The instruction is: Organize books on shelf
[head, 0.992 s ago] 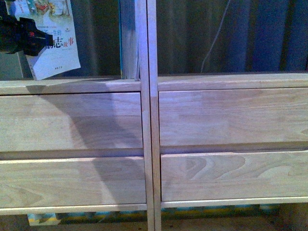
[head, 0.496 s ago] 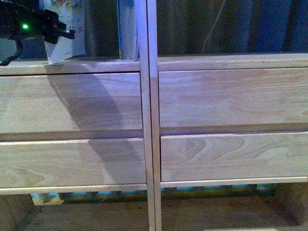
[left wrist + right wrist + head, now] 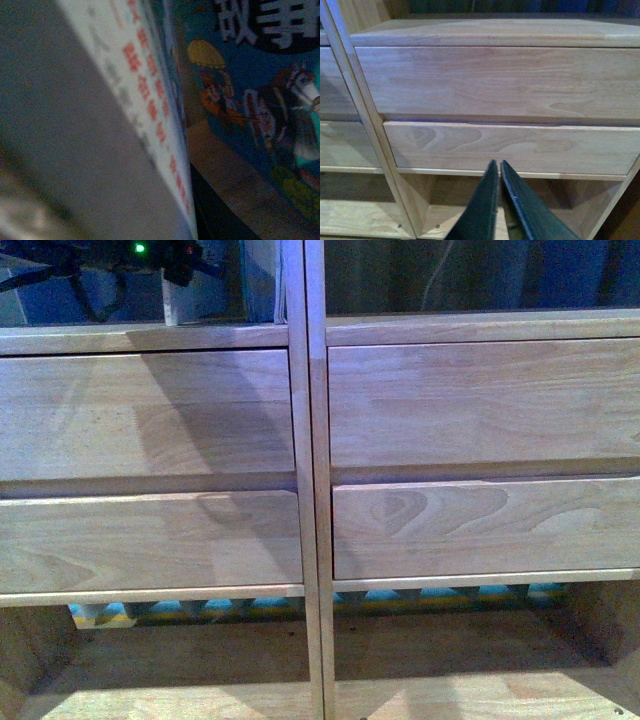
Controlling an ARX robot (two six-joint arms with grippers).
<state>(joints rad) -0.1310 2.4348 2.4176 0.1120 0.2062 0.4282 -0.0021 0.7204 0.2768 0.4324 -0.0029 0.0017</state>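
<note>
left gripper (image 3: 188, 262) grips the pale book (image 3: 145, 90) with red spine print, beside a blue illustrated book (image 3: 240, 115) on the shelf (image 3: 310, 440); right gripper (image 3: 496, 164) closed, empty.

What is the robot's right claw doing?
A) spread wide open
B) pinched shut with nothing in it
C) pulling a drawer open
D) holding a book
B: in the right wrist view, the right gripper has its two dark fingers pressed together with nothing between them. It sits in front of the closed drawer fronts of the shelf.
</note>
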